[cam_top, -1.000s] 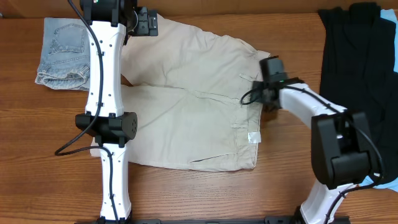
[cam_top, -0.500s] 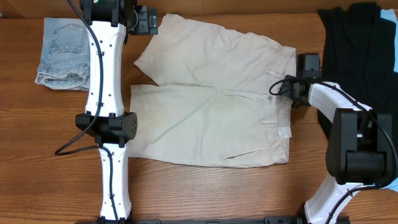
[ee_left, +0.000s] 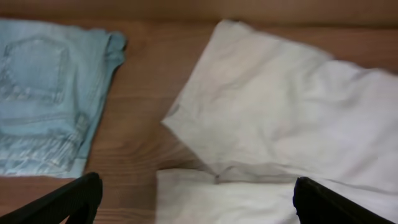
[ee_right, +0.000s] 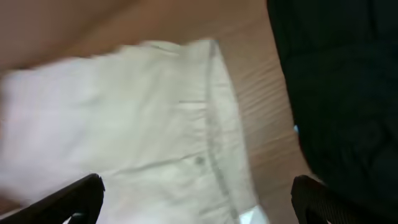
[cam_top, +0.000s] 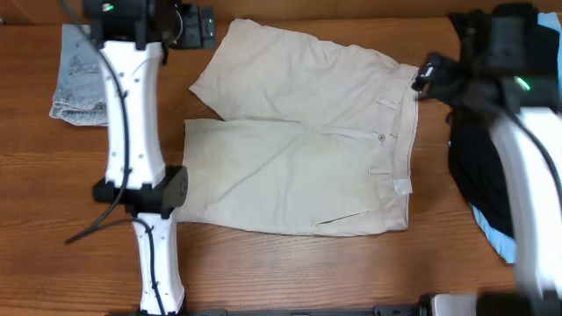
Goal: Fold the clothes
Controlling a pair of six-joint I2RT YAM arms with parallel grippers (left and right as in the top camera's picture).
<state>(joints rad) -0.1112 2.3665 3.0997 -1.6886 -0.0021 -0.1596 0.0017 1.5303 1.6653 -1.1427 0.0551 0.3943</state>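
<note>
Shorts (cam_top: 299,149) lie flat mid-table (cam_top: 263,272), nothing folded yet, both grippers empty.
Waistband (cam_top: 406,132) faces right and the legs face left, with the far leg (cam_top: 272,70) splayed off the near one. Left gripper (cam_top: 200,26) hangs just beside the far leg's hem, jaws wide with nothing between them; denim (cam_top: 79,75) is close on its other side. Right gripper (cam_top: 428,75) is blurred overhead, near the waistband's far corner, with the black pile (cam_top: 470,158) just behind it. Its wrist view shows jaws wide and empty. I read this as pre-grasp for the first fold. Next you need both to drop, pinch hem and waistband corner, then carry the far half over the near half together. Keep clear of the denim and black pile.
</note>
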